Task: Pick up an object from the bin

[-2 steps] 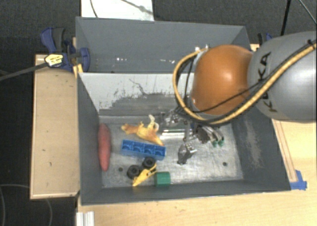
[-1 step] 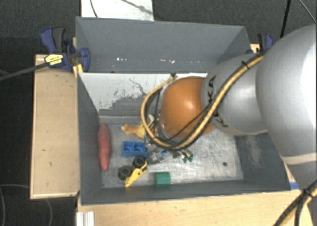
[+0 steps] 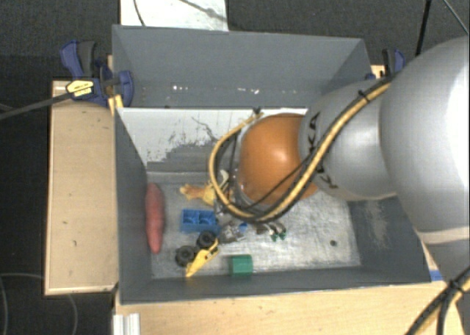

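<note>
Tool low, blue block beside (bin floor)

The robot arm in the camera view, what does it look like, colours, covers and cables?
The arm is made of big, rounded, smooth silver-grey links. At its wrist sits a glossy, dome-shaped orange cover. Yellow and black cables run down the grey link and loop loosely around the orange cover's lower and left sides. Dark lettering marks the grey link beside the orange cover, partly hidden by the cables.
</note>
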Controlling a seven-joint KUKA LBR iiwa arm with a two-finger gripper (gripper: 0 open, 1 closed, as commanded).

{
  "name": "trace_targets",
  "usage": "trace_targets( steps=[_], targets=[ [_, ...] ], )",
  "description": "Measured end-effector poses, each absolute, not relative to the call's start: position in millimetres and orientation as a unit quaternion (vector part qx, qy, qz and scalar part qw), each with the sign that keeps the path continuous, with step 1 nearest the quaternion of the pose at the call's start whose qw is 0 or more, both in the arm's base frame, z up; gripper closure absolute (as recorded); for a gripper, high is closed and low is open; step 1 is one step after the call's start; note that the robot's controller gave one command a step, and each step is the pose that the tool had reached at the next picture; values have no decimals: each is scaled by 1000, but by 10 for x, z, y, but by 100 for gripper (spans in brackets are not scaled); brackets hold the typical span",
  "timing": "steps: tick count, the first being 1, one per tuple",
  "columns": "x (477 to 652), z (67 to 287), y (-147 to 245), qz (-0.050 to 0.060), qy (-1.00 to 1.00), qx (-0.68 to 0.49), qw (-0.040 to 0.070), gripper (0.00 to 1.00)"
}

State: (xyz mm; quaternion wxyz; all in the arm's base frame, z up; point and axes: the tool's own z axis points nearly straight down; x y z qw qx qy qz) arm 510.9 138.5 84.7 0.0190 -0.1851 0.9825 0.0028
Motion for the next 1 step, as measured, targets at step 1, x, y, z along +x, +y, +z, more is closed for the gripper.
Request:
trace_targets(
  steps=[1],
  targets=[
    [5328,1063,1599,0,987,-163,3,100]
  ],
)
